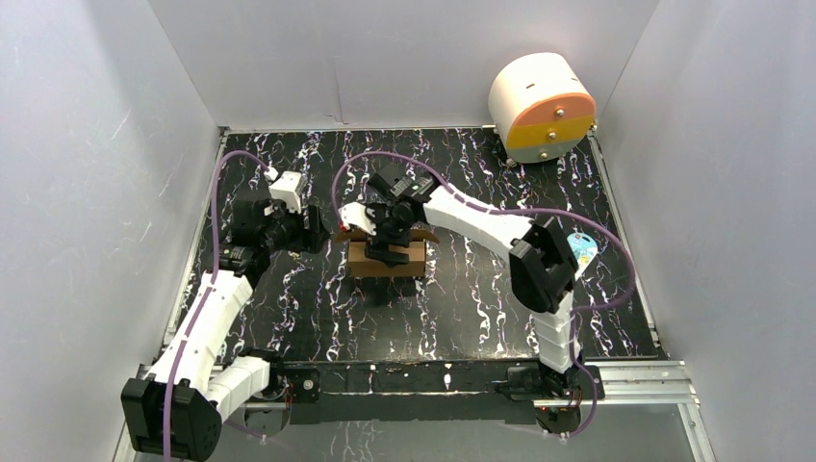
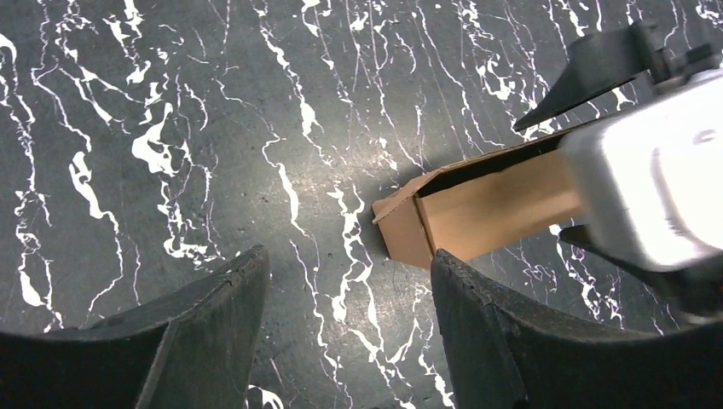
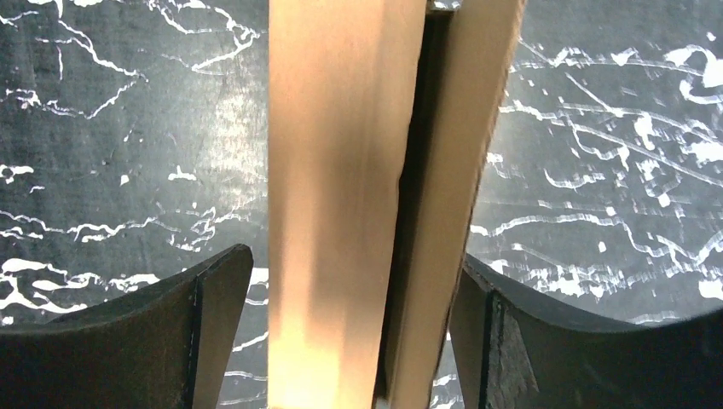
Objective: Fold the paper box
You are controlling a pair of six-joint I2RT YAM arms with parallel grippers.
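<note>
Right now your right pincer [image 3: 349,264] hangs over the paper box [image 3: 334,153] with its fingers spread, one on each long side. The left finger stands visibly off the cardboard and the right one sits just beside it, so nothing is clamped. Your left pincer [image 2: 345,260] is also spread, with only bare worktop [image 1: 481,318] between its fingers, and it sits just beside the box's left end. The box lies near the middle of the worktop, well away from every edge. It is a small brown carton with a dark seam gaping along its top and an end flap standing out at the left. It will probably feel very light and skate on the smooth surface if you push from one side only. The corrugated panels should stay stiff while the creases give easily and the flaps spring back. Squeezing hard would likely dent a wall. Take it across the two long walls near mid-length, and steady the left end while pressing the seam shut.
</note>
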